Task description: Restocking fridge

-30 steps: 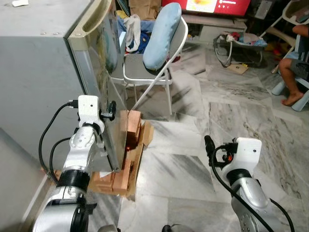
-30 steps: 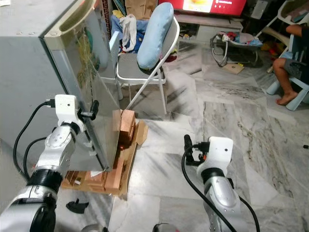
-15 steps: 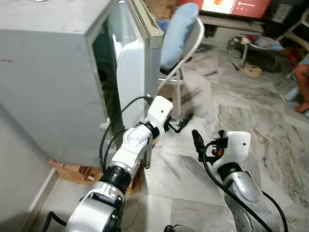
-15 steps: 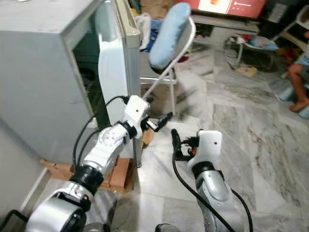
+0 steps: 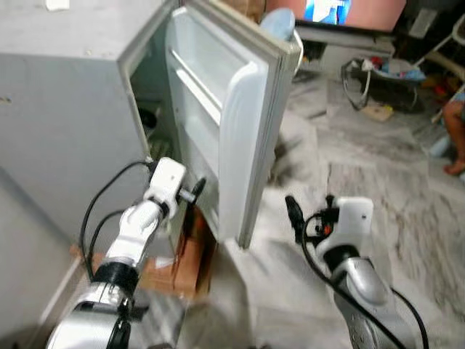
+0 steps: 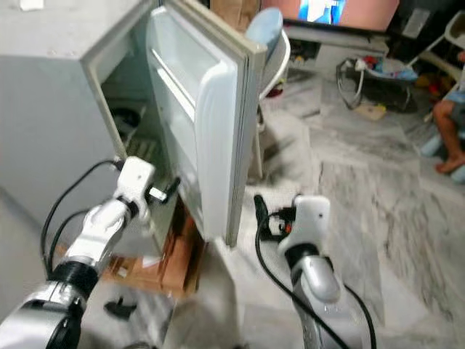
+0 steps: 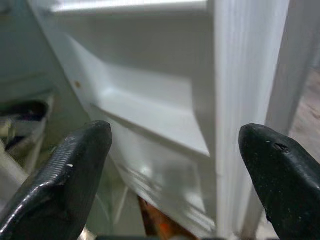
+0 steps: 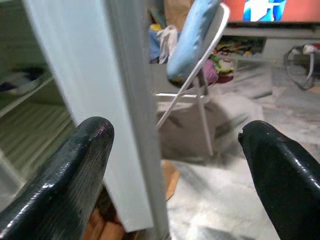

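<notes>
The small grey fridge stands with its door swung wide, white inner shelves facing me. My left gripper hangs open low in the doorway, beside the door's inner face; its wrist view looks between spread fingers at the bottom door shelf. My right gripper is open, just right of the door's outer edge, touching nothing. Inside the fridge I see a dark bowl on a wire shelf.
Wooden blocks prop the fridge off the marble floor. A folding chair with a blue cushion stands behind the door. A person's leg and a baby bouncer are at the far right. A black piece lies on the floor.
The fridge door has swung further open. My left gripper has drawn back from the door's front edge to low inside the doorway. The camera view has shifted.
</notes>
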{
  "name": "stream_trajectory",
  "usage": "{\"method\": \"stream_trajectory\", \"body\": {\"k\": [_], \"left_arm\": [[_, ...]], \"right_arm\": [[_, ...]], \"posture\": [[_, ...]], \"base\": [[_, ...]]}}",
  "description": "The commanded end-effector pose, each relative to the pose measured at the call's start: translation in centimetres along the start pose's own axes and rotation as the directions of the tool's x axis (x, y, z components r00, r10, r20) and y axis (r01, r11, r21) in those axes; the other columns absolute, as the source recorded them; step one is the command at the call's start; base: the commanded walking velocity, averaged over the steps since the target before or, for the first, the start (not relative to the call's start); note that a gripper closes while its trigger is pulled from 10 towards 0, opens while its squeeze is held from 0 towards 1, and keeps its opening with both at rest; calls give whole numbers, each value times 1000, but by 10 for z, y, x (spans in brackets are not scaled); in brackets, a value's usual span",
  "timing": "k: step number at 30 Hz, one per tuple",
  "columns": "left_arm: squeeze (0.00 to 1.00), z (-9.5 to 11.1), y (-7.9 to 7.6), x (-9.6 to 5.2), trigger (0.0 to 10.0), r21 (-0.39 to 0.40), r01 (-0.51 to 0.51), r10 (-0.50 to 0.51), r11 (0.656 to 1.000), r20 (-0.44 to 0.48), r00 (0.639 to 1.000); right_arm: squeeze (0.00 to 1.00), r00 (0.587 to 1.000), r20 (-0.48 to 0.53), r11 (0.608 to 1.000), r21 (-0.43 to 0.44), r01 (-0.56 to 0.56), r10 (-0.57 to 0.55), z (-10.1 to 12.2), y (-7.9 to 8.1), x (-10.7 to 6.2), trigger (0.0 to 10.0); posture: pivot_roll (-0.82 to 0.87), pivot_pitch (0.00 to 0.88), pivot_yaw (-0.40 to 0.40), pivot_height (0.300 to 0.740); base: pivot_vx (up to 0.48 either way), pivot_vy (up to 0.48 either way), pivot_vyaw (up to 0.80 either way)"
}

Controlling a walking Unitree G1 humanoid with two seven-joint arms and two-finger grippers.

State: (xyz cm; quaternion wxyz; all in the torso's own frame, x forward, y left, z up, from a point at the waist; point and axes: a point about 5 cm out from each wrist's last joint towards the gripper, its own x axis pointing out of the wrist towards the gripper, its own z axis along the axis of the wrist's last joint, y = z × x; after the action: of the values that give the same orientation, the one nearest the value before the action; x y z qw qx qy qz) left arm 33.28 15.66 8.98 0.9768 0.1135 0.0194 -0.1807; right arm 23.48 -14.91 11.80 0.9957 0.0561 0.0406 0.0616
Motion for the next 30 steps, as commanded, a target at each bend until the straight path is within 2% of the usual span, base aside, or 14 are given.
{"method": "stream_trajectory", "body": {"k": [1, 4, 6, 7, 12, 16, 20, 23, 25, 26, 27, 28, 29, 30], "left_arm": [[0, 2, 0, -8, 10000, -14, -14, 14, 1000, 18, 1000], [0, -1, 4, -23, 10000, -19, -55, 55, 998, 14, 998], [0, -2, 8, -42, 10000, -6, -95, 95, 995, 7, 995], [0, -2, 8, -42, 10000, -6, -95, 95, 995, 7, 995], [0, -1, 15, -65, 10000, -6, -175, 175, 985, -10, 984], [0, -4, 19, -66, 10000, -27, -241, 240, 970, -42, 970], [0, -3, 16, -52, 10000, -39, -241, 239, 970, -48, 970], [0, 0, 12, -39, 10000, -28, -198, 196, 980, -43, 980], [0, 7, 5, -15, 10000, -15, -148, 147, 989, -38, 988], [0, 7, 5, -15, 10000, -15, -148, 147, 989, -38, 988], [0, 10, 2, -8, 10000, -14, -125, 125, 992, -32, 992], [0, 19, -8, 6, 10000, -17, -74, 73, 997, -12, 997], [0, 19, -8, 6, 10000, -17, -74, 73, 997, -12, 997], [0, 32, -22, 22, 10000, -15, -13, 13, 1000, 23, 1000]], "right_arm": [[0, 999, 3, 999, -12, 33, -33, 0, -8, 0, 10000], [0, 999, 3, 999, -15, 41, -41, 0, -11, -1, 10000], [0, 999, -21, 998, -24, 49, -50, -3, -15, -8, 10000], [0, 999, -21, 998, -24, 49, -50, -3, -15, -8, 10000], [0, 985, -165, 998, -40, 44, -50, -24, -29, -30, 10000], [0, 987, -150, 998, -37, 52, -57, -21, -30, -24, 10000], [0, 990, -131, 998, -37, 45, -49, -19, -25, -18, 10000], [0, 991, -126, 999, -38, 39, -44, -18, -23, -16, 10000], [0, 992, -121, 999, -36, 33, -38, -16, -22, -13, 10000], [0, 992, -121, 999, -36, 33, -38, -16, -22, -13, 10000], [0, 992, -119, 999, -37, 32, -36, -16, -21, -12, 10000], [0, 993, -115, 999, -37, 30, -34, -15, -21, -10, 10000], [0, 993, -115, 999, -37, 30, -34, -15, -21, -10, 10000], [0, 993, -110, 999, -39, 30, -34, -15, -21, -9, 10000]], "posture": [[4, 52, -27, 740], [27, 64, -20, 740], [50, 74, -19, 740], [50, 74, -19, 740], [55, 95, -33, 740], [38, 87, -40, 740], [39, 73, -45, 740], [34, 66, -50, 740], [26, 61, -53, 740], [26, 61, -53, 740], [24, 60, -54, 740], [21, 56, -54, 740], [21, 56, -54, 740], [15, 51, -51, 740]], "base": [[304, -368, 0], [304, -368, 0], [311, -364, 0], [311, -364, 0], [316, -356, 0], [322, -352, 0], [347, -326, 0], [371, -299, 0], [392, -272, 0], [382, -285, 0], [382, -285, 0], [289, 0, 0], [289, 0, 0], [270, 0, 0]]}}
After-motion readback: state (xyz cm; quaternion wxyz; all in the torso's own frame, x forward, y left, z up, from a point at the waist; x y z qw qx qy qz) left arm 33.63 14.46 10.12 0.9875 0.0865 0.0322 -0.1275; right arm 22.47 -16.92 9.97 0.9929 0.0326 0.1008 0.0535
